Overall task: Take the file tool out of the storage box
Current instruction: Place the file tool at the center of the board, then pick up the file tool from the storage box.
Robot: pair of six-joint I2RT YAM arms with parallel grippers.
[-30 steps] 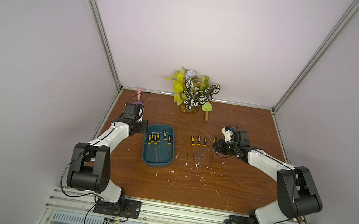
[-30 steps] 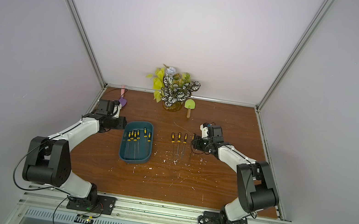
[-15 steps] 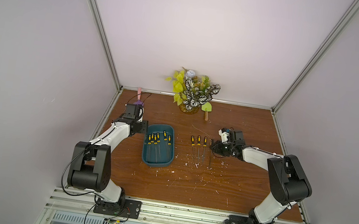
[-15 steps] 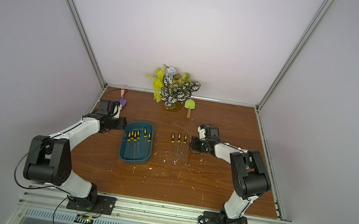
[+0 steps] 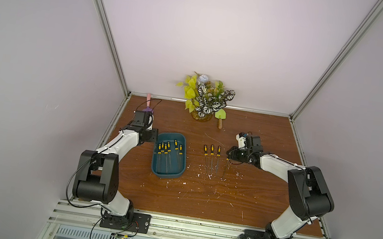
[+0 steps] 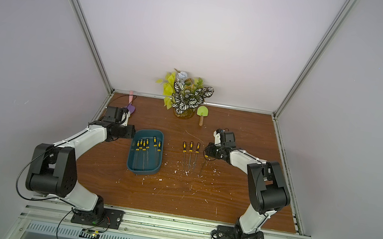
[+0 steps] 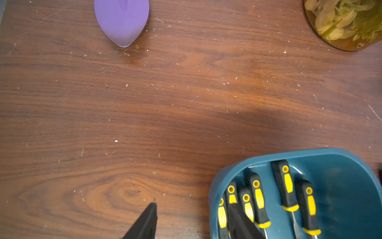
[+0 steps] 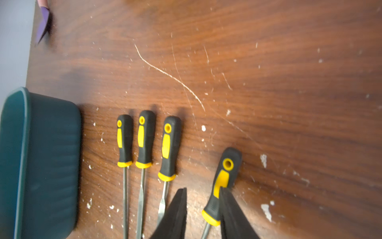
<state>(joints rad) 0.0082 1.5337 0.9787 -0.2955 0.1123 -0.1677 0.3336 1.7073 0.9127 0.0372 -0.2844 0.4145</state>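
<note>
Your right fingers (image 8: 175,213) are sitting loose around a file (image 8: 226,165), so it is lying on the desk (image 8: 268,82) with 3 others (image 8: 145,138), beside the storage box (image 8: 47,155). Your left fingers (image 7: 144,223) are hanging spread, empty.

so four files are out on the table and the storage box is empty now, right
Not quite. The storage box isn't empty: six files lie in it, as the left wrist view shows. Four files out on the table is right: three in a row and a fourth file between the open jaws of the right pincer.
</note>
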